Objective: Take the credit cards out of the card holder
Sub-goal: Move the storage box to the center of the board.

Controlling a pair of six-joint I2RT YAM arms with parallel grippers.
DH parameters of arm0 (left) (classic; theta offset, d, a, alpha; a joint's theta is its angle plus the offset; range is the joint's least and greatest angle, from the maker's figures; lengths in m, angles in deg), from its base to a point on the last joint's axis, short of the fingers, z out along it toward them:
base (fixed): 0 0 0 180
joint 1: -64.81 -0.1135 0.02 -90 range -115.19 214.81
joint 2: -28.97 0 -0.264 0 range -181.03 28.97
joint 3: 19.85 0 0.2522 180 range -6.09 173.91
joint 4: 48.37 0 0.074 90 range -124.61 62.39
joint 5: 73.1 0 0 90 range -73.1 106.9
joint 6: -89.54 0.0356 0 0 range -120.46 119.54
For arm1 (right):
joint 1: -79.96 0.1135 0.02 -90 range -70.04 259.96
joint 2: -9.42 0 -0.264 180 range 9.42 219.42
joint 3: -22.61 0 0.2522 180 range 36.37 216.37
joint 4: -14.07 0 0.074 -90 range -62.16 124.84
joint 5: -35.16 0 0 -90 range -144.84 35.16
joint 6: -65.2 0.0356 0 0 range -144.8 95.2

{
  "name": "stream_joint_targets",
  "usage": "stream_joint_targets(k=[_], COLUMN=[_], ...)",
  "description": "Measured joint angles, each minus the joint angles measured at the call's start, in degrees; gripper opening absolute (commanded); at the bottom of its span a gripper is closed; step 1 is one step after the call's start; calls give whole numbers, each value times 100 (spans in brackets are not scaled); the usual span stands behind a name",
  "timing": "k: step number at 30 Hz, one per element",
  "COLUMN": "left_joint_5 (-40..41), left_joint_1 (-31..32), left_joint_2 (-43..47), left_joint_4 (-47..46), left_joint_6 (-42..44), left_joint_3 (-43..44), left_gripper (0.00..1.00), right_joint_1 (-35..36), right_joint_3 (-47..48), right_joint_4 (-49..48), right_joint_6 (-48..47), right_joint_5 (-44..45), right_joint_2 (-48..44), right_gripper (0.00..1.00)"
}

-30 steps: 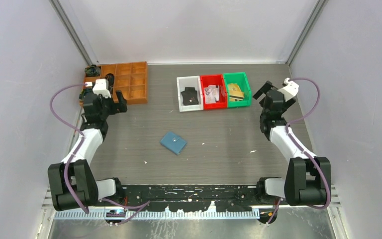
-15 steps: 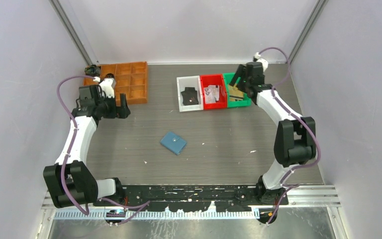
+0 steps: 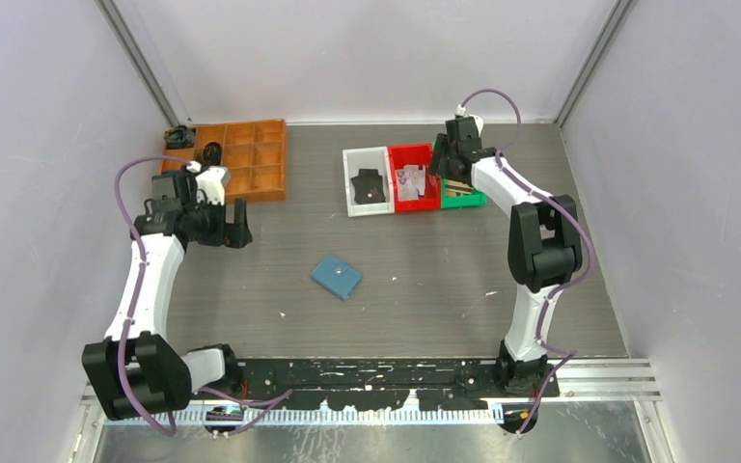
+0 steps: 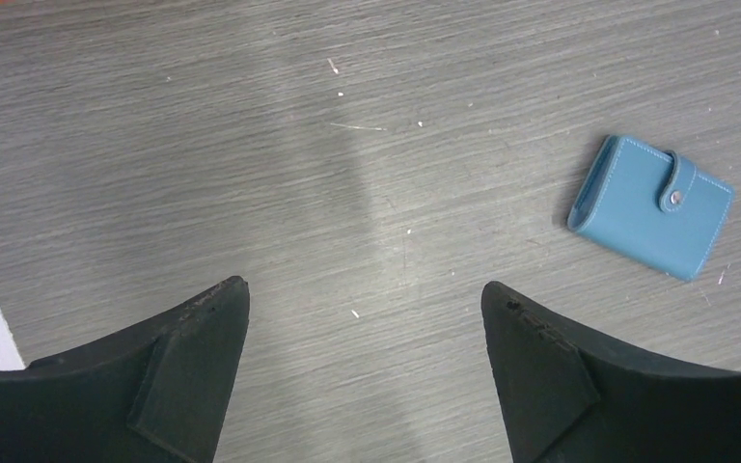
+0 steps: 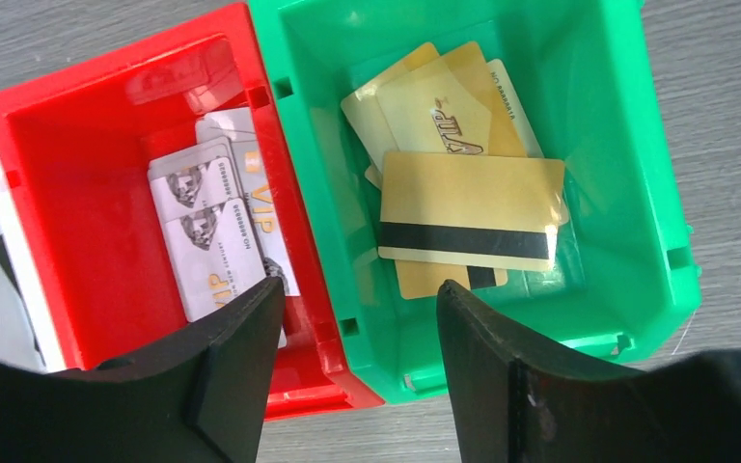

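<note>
Top view: card holder (image 3: 337, 277) closed on table (image 3: 425, 251), untouched.
Left wrist: left gripper (image 4: 362, 294) jaws spread, empty; holder snapped shut.
Right wrist: right gripper (image 5: 359, 289) jaws spread, empty, over green bin (image 5: 637, 145) of gold cards (image 5: 473, 203).
Extraction unstarted.

Bright even light, soft shadows, sharp focus, faint glare on red bin (image 5: 169, 82).

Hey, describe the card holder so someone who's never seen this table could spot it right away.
Start at the grey table and find the row of three bins, white, red and green, near its far edge. In front of them, alone in the middle, lies the card holder. It is the only teal-blue thing: a flat, closed wallet with a snap tab.
</note>
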Motion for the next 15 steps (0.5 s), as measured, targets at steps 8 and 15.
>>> stream_joint_targets(k=[8,15], left_joint_5=[-227,-330], left_joint_1=[0,0], left_joint_2=[262,328], left_joint_4=[289,498], left_joint_6=[175,299], left_joint_3=[0,2], left_gripper=[100,100], right_joint_1=[157,529], right_joint_3=[295,334], right_joint_4=[133,166], right_joint_6=[-258,-422], right_joint_5=[199,503], right_joint_2=[291,348], right_gripper=[42,30])
